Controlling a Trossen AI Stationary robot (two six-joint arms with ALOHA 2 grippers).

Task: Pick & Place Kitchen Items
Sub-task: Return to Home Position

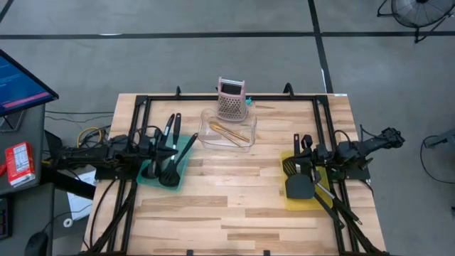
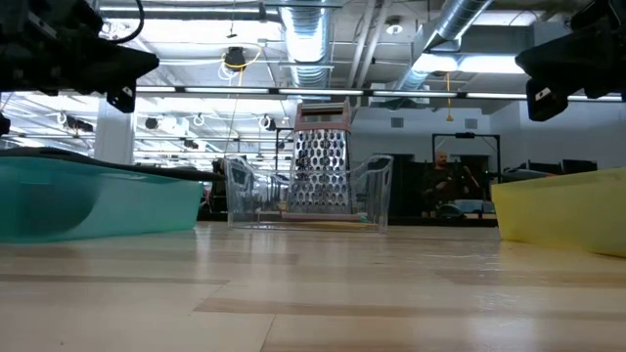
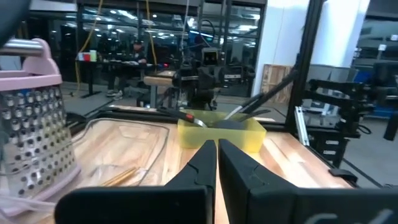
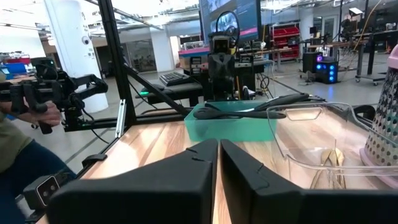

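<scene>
- Hovering over the green bin (image 4: 236, 129) at the left side of the desk (image 1: 234, 206), the left end effector (image 3: 216, 144) had its fingers closed together on nothing; the right end effector (image 4: 219, 143) sat over the yellow bin (image 3: 217, 135) at the right side, likewise closed and empty.
- The black utensils (image 1: 170, 171) lay heaped in the green bin just beside the left end effector, handles sticking out over the rim; the black turners (image 1: 298, 186) lay in the yellow bin just beside the right one.
- These looked light, stiff and smooth; the handle, nearer the head for balance, seemed the best place to take hold.
- The golden sticks (image 1: 229, 131) lay flat in the clear tray (image 1: 245, 139) at mid-desk toward the far edge, between the arms and well apart from both end effectors.
- They seemed very light, thin and rigid, and likely to roll or slip; a pinch across their middle from above looked best, since the tray's walls would block a low approach.
- The pink grater (image 1: 232, 99) stood upright just behind the tray; it was not for picking.
</scene>
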